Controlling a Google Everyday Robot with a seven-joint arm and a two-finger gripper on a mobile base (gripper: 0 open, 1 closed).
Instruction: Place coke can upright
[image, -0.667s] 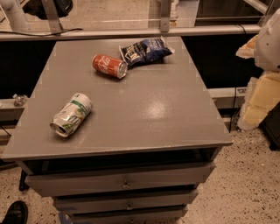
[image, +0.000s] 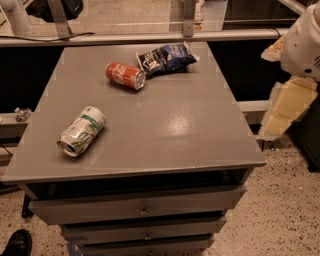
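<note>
The coke can is red with white script and lies on its side at the back middle of the grey table, its silver end facing right. My gripper is the white and cream arm end at the right edge of the view. It hangs beside the table's right side, well apart from the can and higher than and to the right of it.
A dark blue chip bag lies just right of the coke can at the back. A white-and-green can lies on its side at the front left. Drawers sit under the tabletop. A rail runs behind the table.
</note>
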